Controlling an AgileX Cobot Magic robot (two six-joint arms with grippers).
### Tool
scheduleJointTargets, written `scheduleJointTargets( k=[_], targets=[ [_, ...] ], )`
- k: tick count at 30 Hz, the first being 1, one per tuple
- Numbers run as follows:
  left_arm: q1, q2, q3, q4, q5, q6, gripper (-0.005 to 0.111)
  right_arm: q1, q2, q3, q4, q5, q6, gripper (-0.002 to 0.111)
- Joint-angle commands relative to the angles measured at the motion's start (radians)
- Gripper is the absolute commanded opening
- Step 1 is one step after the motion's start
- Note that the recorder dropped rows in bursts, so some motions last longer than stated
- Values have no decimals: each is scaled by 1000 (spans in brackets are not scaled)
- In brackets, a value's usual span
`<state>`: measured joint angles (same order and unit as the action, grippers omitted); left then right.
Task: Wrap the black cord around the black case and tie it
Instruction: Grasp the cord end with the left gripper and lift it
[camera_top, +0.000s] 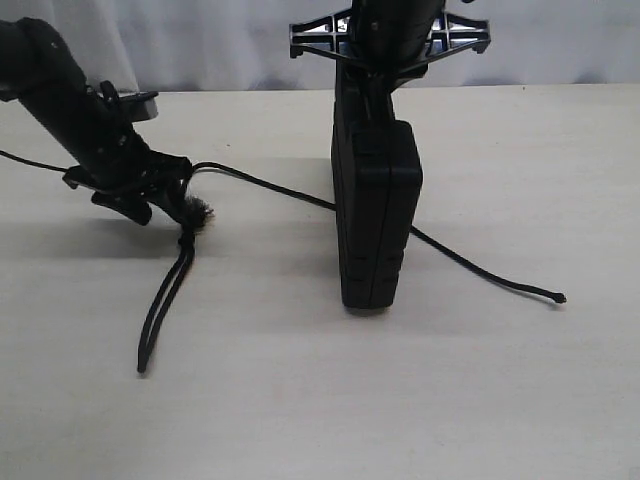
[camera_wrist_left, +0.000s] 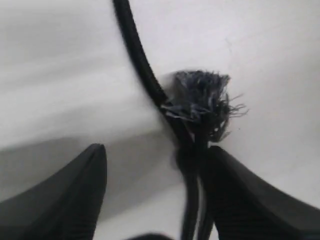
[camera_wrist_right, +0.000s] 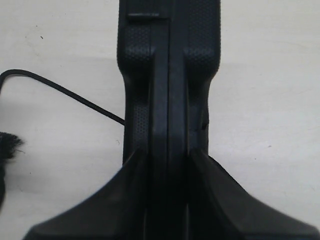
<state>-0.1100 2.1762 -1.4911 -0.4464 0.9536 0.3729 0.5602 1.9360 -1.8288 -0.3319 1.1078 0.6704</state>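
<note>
On the surface the stiff, smooth black case stands on edge, my right jaws clamped on its top. The limp black cord trails past it. My left jaws gape empty beside its frayed knot, the surest hold.

surface: pale cream matte tabletop filling the lower and middle frame | backdrop: white curtain with soft vertical folds across the top edge, meeting the tabletop's far edge | light: even, diffuse; faint grey shadows at middle left and centre of the tabletop
</note>
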Motion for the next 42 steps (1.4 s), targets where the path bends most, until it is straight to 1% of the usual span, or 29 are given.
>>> scheduleJointTargets(
  k=[1,3,4,7,9,11,13,14,16,17,18,20,21,25,27,28,32,34,37,40,42],
  targets=[
    [-65,10,4,-59,-34,18,54,-2,-10,-8,-14,-12,-3,4],
    [-94,13,7,-16,-66,-5,54,-2,-10,-8,-14,-12,-3,4],
    [-107,15,12,18,-82,-43,54,-2,-10,-8,-14,-12,-3,4],
    [-130,30,12,181,-103,-214,54,-2,-10,-8,-14,-12,-3,4],
    [-135,37,12,283,-101,-308,54,-2,-10,-8,-14,-12,-3,4],
    [-135,42,12,324,-91,-356,53,-2,-10,-8,-14,-12,-3,4],
    [-135,47,12,326,-72,-356,47,-2,-10,-8,-14,-12,-3,4],
    [-135,48,12,320,-68,-354,41,-2,-10,-8,-14,-12,-3,4],
    [-137,48,14,284,-66,-349,26,-2,-10,-8,-14,-12,-3,4],
    [-137,48,17,239,-66,-339,18,-2,-10,-8,-14,-12,-3,4],
    [-138,48,29,187,-70,-326,13,-2,-10,-8,-14,-12,-3,4],
    [-138,48,57,25,-91,-284,2,-2,-10,-8,-14,-12,-3,4],
    [-138,48,70,-37,-108,-270,0,-2,-10,-8,-14,-12,-3,4],
    [-142,48,133,-283,-203,-251,0,-2,-10,-8,-14,-12,-3,4],
    [-147,48,162,-376,-257,-244,0,-2,-10,-8,-14,-12,-3,4],
    [-147,48,186,-448,-301,-244,0,-2,-10,-8,-14,-12,-3,4],
    [-147,48,202,-461,-350,-242,0,-2,-10,-8,-14,-12,-3,4],
    [-147,47,200,-458,-362,-186,0,-2,-10,-8,-14,-12,-3,4],
    [-147,32,200,-455,-356,-30,0,-2,-10,-8,-14,-12,-3,4],
    [-145,20,200,-445,-359,-22,0,-2,-10,-8,-14,-12,-3,4],
    [-145,13,200,-445,-364,-21,7,-2,-10,-8,-14,-12,-3,4]
  ],
)
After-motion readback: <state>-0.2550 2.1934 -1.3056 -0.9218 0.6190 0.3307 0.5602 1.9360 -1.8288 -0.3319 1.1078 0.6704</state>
